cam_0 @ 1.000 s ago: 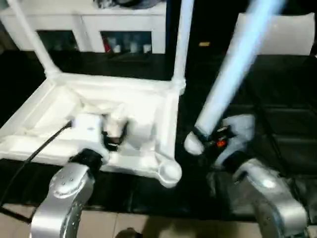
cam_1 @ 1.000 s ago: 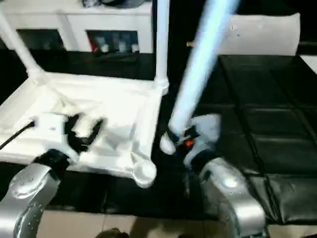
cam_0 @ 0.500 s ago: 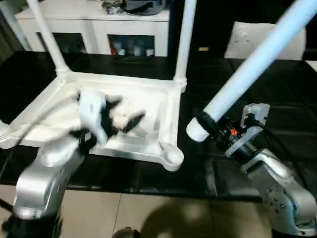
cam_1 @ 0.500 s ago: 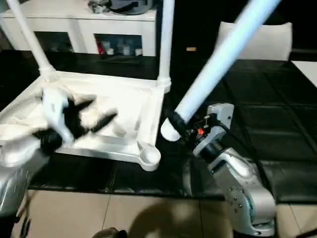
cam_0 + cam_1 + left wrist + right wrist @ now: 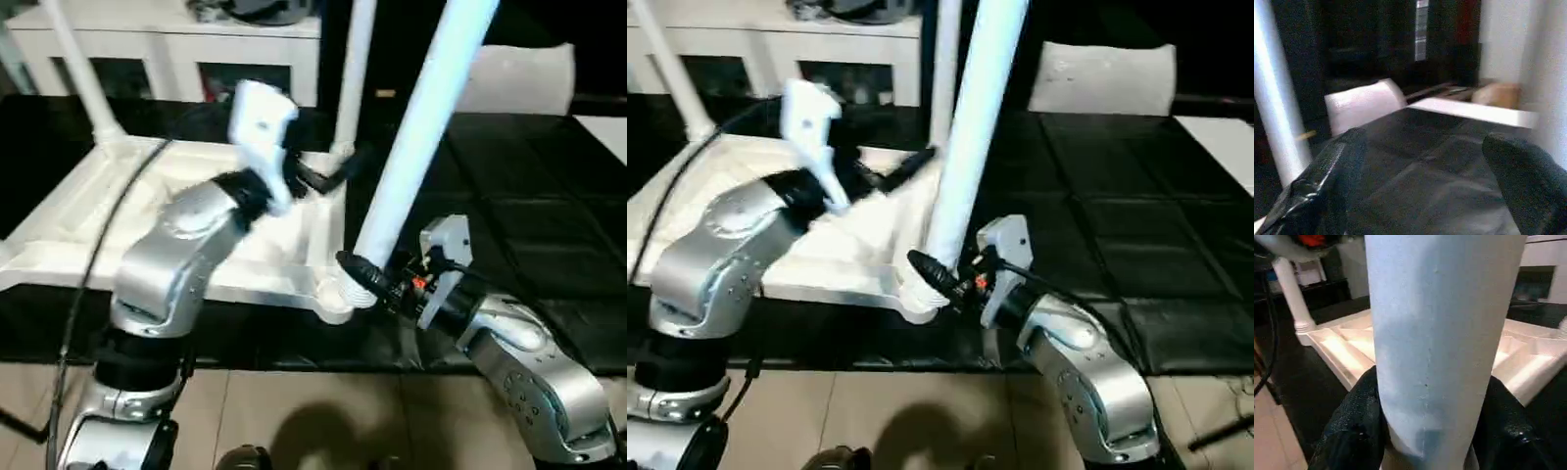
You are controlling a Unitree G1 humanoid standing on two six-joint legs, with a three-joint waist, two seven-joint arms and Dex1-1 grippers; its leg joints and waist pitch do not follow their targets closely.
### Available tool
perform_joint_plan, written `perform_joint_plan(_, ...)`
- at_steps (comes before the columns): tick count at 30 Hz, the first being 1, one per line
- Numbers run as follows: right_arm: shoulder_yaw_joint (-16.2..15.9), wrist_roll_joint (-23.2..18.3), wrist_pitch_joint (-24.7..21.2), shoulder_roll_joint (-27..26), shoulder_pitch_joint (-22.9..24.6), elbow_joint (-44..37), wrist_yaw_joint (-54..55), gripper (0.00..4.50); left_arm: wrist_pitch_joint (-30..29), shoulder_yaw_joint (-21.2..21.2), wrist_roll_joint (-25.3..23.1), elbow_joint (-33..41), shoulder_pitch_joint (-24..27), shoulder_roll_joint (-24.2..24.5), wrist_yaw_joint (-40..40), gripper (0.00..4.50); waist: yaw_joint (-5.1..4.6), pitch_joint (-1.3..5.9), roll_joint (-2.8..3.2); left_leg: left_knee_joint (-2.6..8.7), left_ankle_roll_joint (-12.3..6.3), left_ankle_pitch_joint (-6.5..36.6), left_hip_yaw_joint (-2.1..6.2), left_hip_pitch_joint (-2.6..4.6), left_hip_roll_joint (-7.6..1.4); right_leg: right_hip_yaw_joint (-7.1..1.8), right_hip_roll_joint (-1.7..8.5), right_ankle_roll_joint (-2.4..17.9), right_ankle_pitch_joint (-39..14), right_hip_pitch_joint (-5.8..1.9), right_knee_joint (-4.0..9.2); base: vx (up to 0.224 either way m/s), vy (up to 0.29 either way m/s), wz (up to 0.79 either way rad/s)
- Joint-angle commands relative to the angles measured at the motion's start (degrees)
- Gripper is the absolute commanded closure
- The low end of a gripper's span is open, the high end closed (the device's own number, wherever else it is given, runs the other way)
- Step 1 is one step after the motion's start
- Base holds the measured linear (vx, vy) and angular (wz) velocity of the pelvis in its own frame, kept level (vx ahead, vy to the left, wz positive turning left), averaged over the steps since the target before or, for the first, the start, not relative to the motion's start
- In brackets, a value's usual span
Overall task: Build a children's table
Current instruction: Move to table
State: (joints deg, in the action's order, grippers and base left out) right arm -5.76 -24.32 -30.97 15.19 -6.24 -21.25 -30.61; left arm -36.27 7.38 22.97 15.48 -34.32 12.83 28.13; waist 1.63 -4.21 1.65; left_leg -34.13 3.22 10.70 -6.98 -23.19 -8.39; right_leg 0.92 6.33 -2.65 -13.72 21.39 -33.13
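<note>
The white tabletop [image 5: 59, 235] lies upside down on the black mat. One leg [image 5: 73, 69] stands in its far-left corner, another leg [image 5: 355, 69] in its far-right corner. My right gripper [image 5: 367, 277] is shut on a third white leg [image 5: 421, 117] close to its lower end. That leg stands nearly upright, its foot at the near-right corner socket [image 5: 331, 297]. In the right wrist view this leg [image 5: 1435, 333] sits between the black fingers [image 5: 1354, 431]. My left gripper [image 5: 333, 168] hangs raised over the tabletop's right side near the far-right leg, open, its fingers [image 5: 1327, 181] wide apart and empty.
A white cabinet with glass doors [image 5: 167, 49] runs along the back. A flat white board [image 5: 519, 78] leans at the back right. Black mat [image 5: 529, 196] spreads right of the tabletop. Light floor [image 5: 294, 421] lies in front. A black cable [image 5: 98, 255] trails from my left arm.
My left arm has lifted off the tabletop and swung toward its far-right corner, fingers spreading wider. My right gripper has tipped the held leg upright and brought its foot to the near-right socket.
</note>
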Motion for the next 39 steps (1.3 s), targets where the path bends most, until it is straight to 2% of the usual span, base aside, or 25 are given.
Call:
perform_joint_plan(1, 0.6, 0.6, 0.4, 0.2, 0.0, -0.1, 0.3, 2.59, -1.9, 1.5, 1.8, 3.5, -0.3, 0.5, 2.0, 0.26, -0.18, 2.77, -0.13, 6.32, 4.93, 33.0, 1.06, 1.67, -2.36, 0.28, 1.21, 5.3, -25.3, -0.52, 4.58, 0.000, 0.000, 0.00)
perform_joint_plan(9, -0.3, 1.6, 1.3, 0.8, 0.2, 0.5, 0.7, 2.59, -3.0, 4.4, 0.5, 5.4, -1.6, -0.2, 1.5, 0.26, -0.09, 2.21, -0.42, 5.79, 4.29, 33.5, 0.60, 2.54, -2.18, 0.49, 1.15, 3.3, -32.6, 0.60, 6.01, 0.000, 0.000, 0.00)
perform_joint_plan(12, -0.1, 2.0, 1.5, 0.2, 0.1, 0.8, 1.4, 2.59, -3.2, 2.4, -0.4, 4.0, -1.3, -0.5, -1.3, 0.26, -0.46, 1.80, -0.09, 6.20, 4.93, 38.5, 0.93, 2.74, -2.22, 1.70, 0.66, 1.9, -35.7, 0.46, 6.46, 0.000, 0.000, 0.00)
perform_joint_plan(13, 0.0, 2.0, 1.5, 0.2, 0.1, 0.8, 1.5, 2.59, -3.2, 2.1, -0.4, 3.8, -1.2, -0.5, -1.4, 0.26, -0.73, 1.48, 0.52, 7.31, 5.28, 43.2, 0.95, 2.87, -2.59, 3.23, -0.31, 1.7, -34.4, 0.15, 6.37, -0.056, -0.006, -0.01)
perform_joint_plan(14, 1.1, 1.5, 1.4, -0.7, 0.1, 1.0, 2.6, 2.59, -2.9, -1.9, -0.1, 2.0, -0.8, -0.8, -3.9, 0.26, -0.69, 1.25, 1.19, 9.17, 5.33, 46.5, 0.39, 2.20, -3.17, 4.70, -1.50, 2.2, -31.3, -0.77, 5.32, -0.056, -0.006, -0.01)
perform_joint_plan(15, 2.1, 0.9, 1.3, -1.1, 0.1, 1.1, 3.2, 2.59, -2.7, -4.0, 0.3, 1.3, -0.4, -0.1, -4.1, 0.26, 2.72, 0.90, 2.68, 16.26, 5.86, 54.6, -1.87, -6.01, -4.80, 5.31, -2.61, 3.9, -14.3, -7.70, -10.28, -0.124, -0.006, 0.09)
perform_joint_plan(16, 2.9, 0.4, 1.2, -1.5, 0.1, 1.3, 3.9, 2.59, -2.6, -5.3, 0.9, 1.1, 0.3, 0.6, -3.7, 0.26, 7.19, 2.36, 1.38, 14.58, 5.25, 42.4, -8.21, -6.70, -2.51, 3.69, -3.47, 3.8, -15.3, -7.69, -10.82, -0.089, -0.059, 0.19)
perform_joint_plan(17, 3.9, -0.3, 1.1, -2.0, 0.1, 1.5, 4.7, 2.59, -2.2, -6.6, 1.2, 1.2, 1.2, 1.9, -2.9, 0.26, 3.44, 2.69, -5.05, -4.07, 5.09, 14.2, -3.77, 6.87, -1.41, -2.41, 3.25, -3.1, -54.8, 6.10, 4.47, -0.089, -0.059, 0.19)
perform_joint_plan(18, 4.5, -0.5, 1.0, -2.2, 0.0, 1.6, 5.2, 2.59, -2.1, -7.2, 1.0, 1.1, 1.8, 2.6, -2.8, 0.26, 3.06, 2.92, -1.79, -7.12, 1.64, 3.2, 1.00, 7.08, -0.89, -5.09, 8.46, 1.4, -63.0, 6.73, 8.85, 0.054, -0.187, 0.26)
perform_joint_plan(19, 5.4, -0.9, 0.8, -2.6, 0.0, 1.8, 6.0, 2.59, -1.8, -8.3, 0.7, 0.9, 2.7, 3.8, -2.7, 0.26, 3.87, 1.51, -1.01, -5.13, -0.05, -1.2, 2.77, 1.42, 0.47, -7.20, 5.35, 4.2, -57.4, 1.08, 7.13, 0.073, -0.134, 0.10)
perform_joint_plan(20, 5.8, -0.9, 0.6, -2.8, 0.1, 1.8, 6.6, 2.59, -1.8, -9.2, 0.4, 0.8, 3.6, 4.5, -3.1, 0.26, 3.98, 0.91, -1.18, -3.65, 1.29, 1.9, 2.93, 1.90, -0.63, -5.62, 5.44, 5.3, -51.5, 0.54, 5.86, 0.073, -0.134, 0.10)
perform_joint_plan(21, 6.1, -0.8, 0.4, -2.9, 0.1, 1.8, 6.9, 2.59, -1.8, -9.9, 0.3, 0.7, 4.3, 4.8, -3.3, 0.26, 4.42, 2.10, -0.35, 1.47, 4.70, 12.0, 1.12, 4.29, -2.23, -2.47, -0.21, 6.9, -33.1, 1.69, 2.14, 0.000, 0.000, 0.00)
perform_joint_plan(22, 6.3, -0.6, 0.3, -3.1, 0.3, 1.7, 7.6, 2.59, -1.8, -10.9, -0.2, 0.8, 5.4, 4.9, -4.5, 0.26, 2.88, 2.57, 0.83, 3.52, 6.27, 18.8, 1.29, 3.84, -2.98, -1.73, -1.67, 8.9, -15.9, 0.72, 0.37, -0.052, -0.006, 0.19)
perform_joint_plan(23, 6.5, 0.3, -0.5, -3.4, 0.9, 1.3, 9.3, 2.59, -0.8, -14.4, -1.1, 2.0, 9.2, 2.8, -9.2, 0.26, 2.66, 3.15, 2.22, 4.47, 5.51, 16.7, 1.44, 3.22, -3.59, -1.39, -1.35, 10.4, -4.4, -0.13, -0.29, -0.052, -0.006, 0.19)
perform_joint_plan(24, 6.5, 0.6, -0.7, -3.5, 1.2, 1.0, 9.8, 2.59, -1.2, -15.4, -1.6, 2.6, 10.8, 2.1, -11.2, 0.26, 2.22, 3.17, 2.13, 4.64, 5.11, 16.2, 1.40, 2.84, -3.70, -1.22, -1.13, 10.9, -1.9, -0.54, -0.02, 0.000, 0.000, 0.00)
perform_joint_plan(25, 6.4, 0.8, -1.1, -3.9, 1.8, 0.4, 10.5, 2.59, -1.6, -15.4, -3.4, 4.3, 13.7, 1.6, -13.4, 0.26, 1.34, 2.39, 1.32, 5.17, 4.67, 20.7, 1.02, 1.99, -3.50, -1.01, -0.72, 11.0, -7.1, -0.83, 0.90, 0.000, 0.000, 0.00)
perform_joint_plan(27, 6.1, 1.3, -1.9, -4.7, 3.0, -0.9, 12.0, 2.59, -1.1, -15.2, -5.1, 7.5, 19.2, 0.3, -15.7, 0.26, 0.69, 2.50, 1.18, 4.92, 4.00, 21.7, 0.48, 1.75, -3.14, -1.38, 0.10, 10.0, -12.6, -0.79, 1.96, 0.000, 0.000, 0.00)
perform_joint_plan(29, 5.8, 2.0, -2.5, -5.3, 3.8, -1.8, 14.0, 2.59, 0.3, -14.6, -6.6, 9.7, 24.1, -0.5, -17.5, 0.26, 0.34, 2.80, 0.56, 4.75, 2.93, 17.5, 0.05, 1.26, -2.90, -1.52, 0.13, 9.0, -12.1, -0.84, 2.51, 0.000, 0.000, 0.00)
perform_joint_plan(31, 5.6, 2.3, -4.3, -6.0, 4.7, -2.7, 16.3, 2.59, 2.9, -14.6, -8.7, 11.7, 30.5, -2.7, -20.6, 0.26, -0.03, 3.01, 0.32, 4.60, 1.87, 11.5, -0.09, 0.49, -2.96, -1.47, 0.15, 9.2, -6.3, -1.39, 2.17, 0.057, -0.025, -0.02)
perform_joint_plan(33, 4.9, 2.7, -7.4, -5.2, 4.8, -3.6, 17.3, 2.59, 4.6, -14.3, -10.2, 12.9, 34.3, -3.9, -21.9, 0.26, 0.01, 3.25, -0.35, 4.09, 0.70, 7.3, -0.62, 0.85, -2.87, -1.44, -0.23, 9.3, -0.9, -1.18, 2.07, 0.056, -0.025, -0.02)
perform_joint_plan(34, 4.4, 3.3, -8.8, -4.5, 4.7, -4.1, 17.7, 2.59, 4.8, -14.3, -10.3, 13.5, 35.4, -4.4, -22.2, 0.26, 0.02, 3.30, -0.30, 4.06, 0.33, 4.5, -0.54, 0.42, -2.96, -1.35, -0.25, 9.4, 2.8, -1.68, 1.70, 0.000, 0.000, 0.00)
perform_joint_plan(36, 4.0, 3.6, -10.7, -4.4, 4.3, -4.1, 18.5, 2.59, 6.4, -14.5, -9.7, 14.3, 37.1, -5.5, -22.0, 0.26, 0.20, 3.18, -0.19, 3.91, 0.67, 2.7, -0.79, 0.61, -2.87, -1.29, -0.62, 9.4, 6.5, -1.40, 1.46, 0.030, -0.014, -0.01)
perform_joint_plan(37, 3.9, 3.6, -10.9, -4.4, 4.3, -4.1, 18.6, 2.59, 6.5, -14.6, -9.6, 14.4, 37.3, -5.6, -22.0, 0.26, 0.20, 3.18, -0.19, 3.91, 0.67, 2.7, -0.79, 0.61, -2.87, -1.29, -0.62, 9.4, 6.5, -1.40, 1.46, 0.000, 0.000, 0.00)
perform_joint_plan(38, 3.0, 4.1, -8.7, -4.3, 3.9, -3.5, 17.4, 2.59, 9.4, -13.5, -10.1, 14.9, 38.4, -5.4, -21.0, 0.26, 0.42, 2.96, -0.94, 4.05, 0.64, 5.3, -0.93, 0.67, -3.03, -1.41, -0.36, 9.4, 3.4, -1.38, 1.71, 0.000, 0.000, 0.00)
perform_joint_plan(39, 2.4, 5.0, -7.5, -4.1, 3.8, -3.4, 17.2, 2.59, 9.9, -13.0, -10.2, 15.1, 38.7, -5.3, -20.8, 0.26, 0.47, 2.85, -0.68, 4.27, 0.82, 6.2, -1.01, 0.70, -3.15, -1.43, -0.31, 9.2, 1.7, -1.31, 1.87, 0.000, 0.000, 0.00)
